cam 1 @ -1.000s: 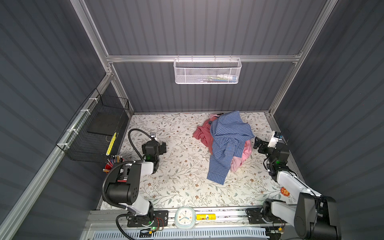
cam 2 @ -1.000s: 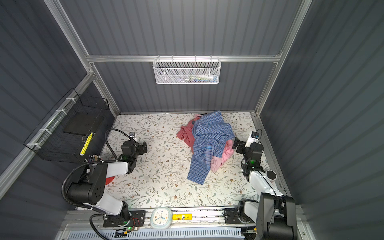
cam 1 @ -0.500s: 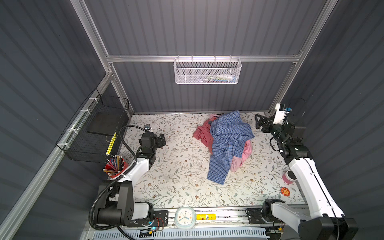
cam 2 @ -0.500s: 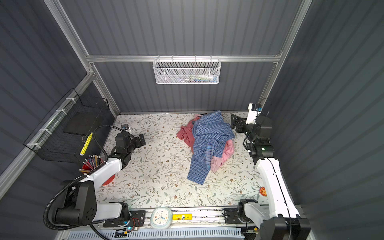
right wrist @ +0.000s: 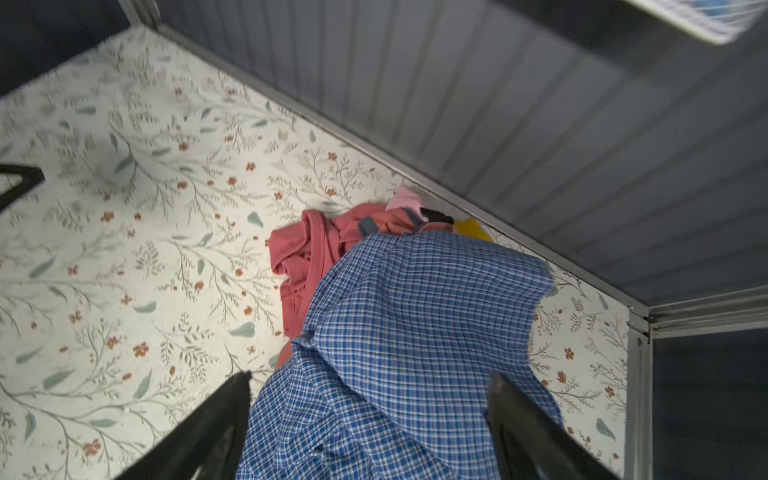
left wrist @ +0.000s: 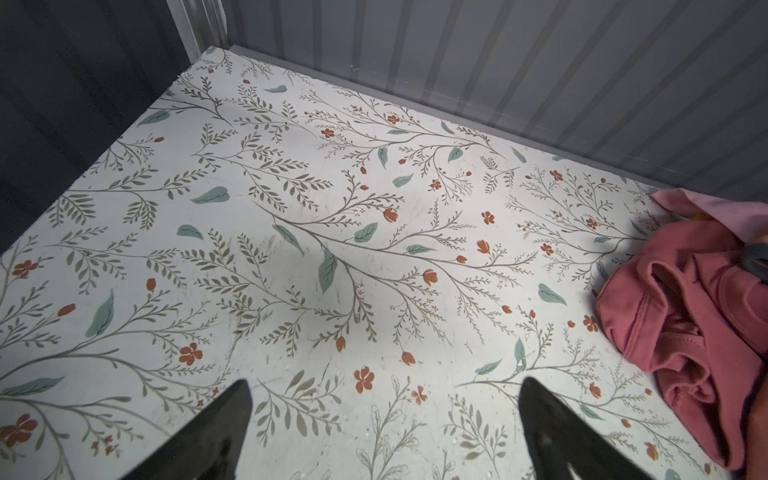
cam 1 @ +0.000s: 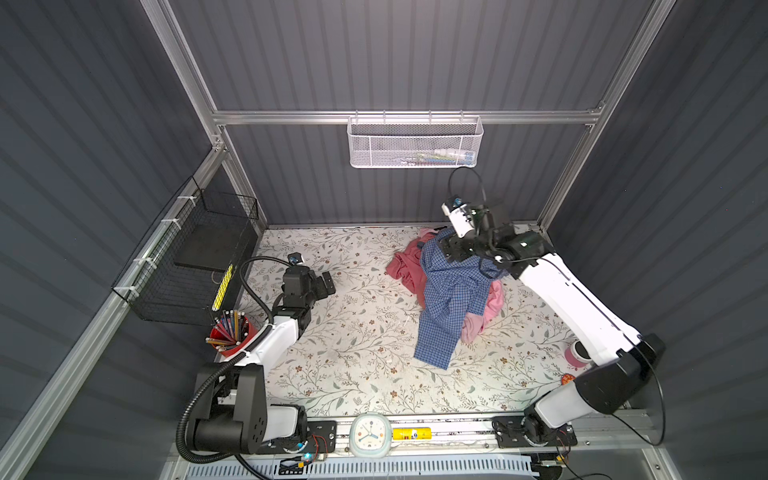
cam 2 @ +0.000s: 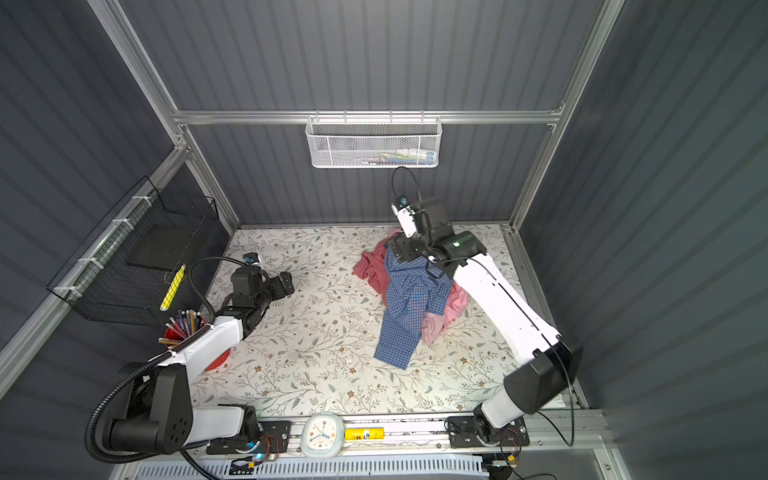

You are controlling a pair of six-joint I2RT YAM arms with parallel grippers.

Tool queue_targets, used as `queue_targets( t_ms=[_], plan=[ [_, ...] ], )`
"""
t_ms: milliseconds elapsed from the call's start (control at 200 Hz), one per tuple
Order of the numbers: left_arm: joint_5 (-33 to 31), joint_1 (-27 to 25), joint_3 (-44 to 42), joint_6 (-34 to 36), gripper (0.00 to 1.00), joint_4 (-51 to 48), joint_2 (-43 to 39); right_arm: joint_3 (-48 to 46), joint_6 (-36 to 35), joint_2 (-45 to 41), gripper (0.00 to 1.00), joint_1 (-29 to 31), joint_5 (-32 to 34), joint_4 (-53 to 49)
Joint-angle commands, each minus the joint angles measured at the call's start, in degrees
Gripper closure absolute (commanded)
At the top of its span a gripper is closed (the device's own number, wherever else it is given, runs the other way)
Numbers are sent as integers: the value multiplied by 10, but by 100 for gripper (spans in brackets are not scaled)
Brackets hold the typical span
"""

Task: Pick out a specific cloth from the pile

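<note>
Swung within one second from the 3 o'clock edge of the table (cam 1: 353, 332) to above the 12 o'clock end of the pile (cam 1: 457, 299): the right gripper (right wrist: 370, 378). Jaws wide but narrowing a little, astride the blue checked shirt (right wrist: 415, 324), nothing gripped. Shifted only slightly, still near 9 o'clock of the table: the left gripper (left wrist: 384, 382), fully spread, empty, facing the pile. No disturbance to the pile itself. Lying at the pile's 9 o'clock side, partly under the shirt and touching the table: the cloth (cam 1: 405, 270). Probably means approach still under way, grasp not yet begun. Must take care not to pinch the shirt instead.
</note>
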Motion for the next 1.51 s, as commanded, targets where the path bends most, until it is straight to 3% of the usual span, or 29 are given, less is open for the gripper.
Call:
queue_targets(
  t_ms=[0, 385, 580, 850, 1010, 1320, 1500],
  plan=[
    [1, 0, -6, -7, 0, -18, -18, 64, -54, 65, 14, 40, 91, -108],
    [-7, 0, -19, -21, 0, -28, -29, 272, -67, 310, 18, 94, 117, -235],
    [-10, 0, -18, -15, 0, -42, -35, 329, -58, 408, 18, 98, 118, -227],
    [-23, 0, -11, 2, 0, -84, -52, 389, -33, 499, 23, 86, 117, -197],
    [-29, 0, -11, 9, 0, -94, -61, 400, -34, 537, 45, 78, 119, -188],
    [-24, 0, -8, 11, 0, -106, -63, 410, -13, 580, 42, 57, 71, -216],
    [-17, 0, -5, 7, 0, -107, -59, 399, -10, 589, 53, 56, 35, -228]
  ],
)
